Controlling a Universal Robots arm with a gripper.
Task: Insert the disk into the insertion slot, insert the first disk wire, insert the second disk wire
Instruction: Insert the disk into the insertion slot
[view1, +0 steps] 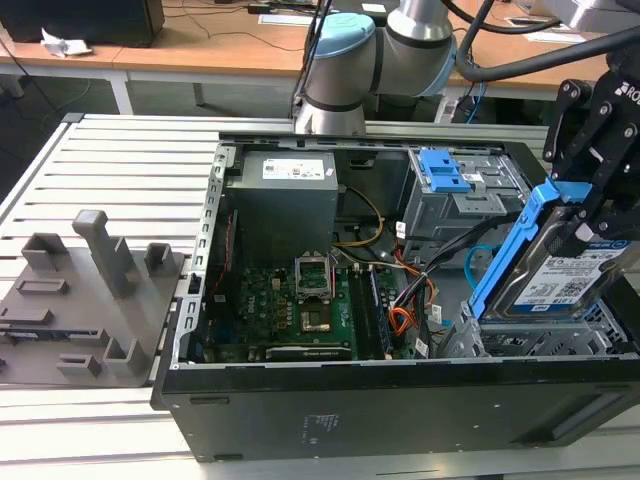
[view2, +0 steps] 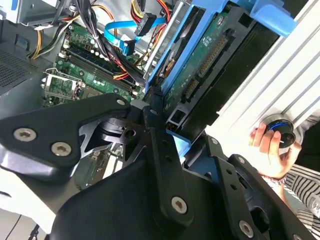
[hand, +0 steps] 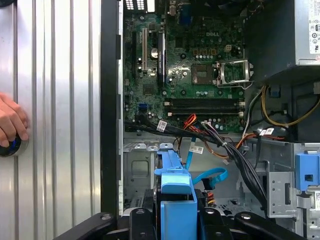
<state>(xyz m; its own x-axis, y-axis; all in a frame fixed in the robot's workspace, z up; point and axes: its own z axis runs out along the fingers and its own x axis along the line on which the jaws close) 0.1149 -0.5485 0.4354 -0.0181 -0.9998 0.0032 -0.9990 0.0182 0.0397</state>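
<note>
The tool (view1: 582, 205) is closed on the upper end of the disk (view1: 560, 278) and grips its blue carrier frame. The disk stands tilted. Its lower end is at the mouth of the insertion slot (view1: 545, 342), the perforated silver cage in the corner of the open computer case (view1: 400, 405) at the exterior view's right. Whether that end has entered the slot cannot be told, but the disk is not yet seated. Step in hand, by judgement: disk insertion, the first of three. Seating appears to call for the carrier edges to line up with the cage walls and for the disk to be brought level without binding. The first disk wire (view1: 402, 320) and the second disk wire (view1: 474, 262) lie loose inside the case near the cage, neither of them plugged into the disk.
</note>
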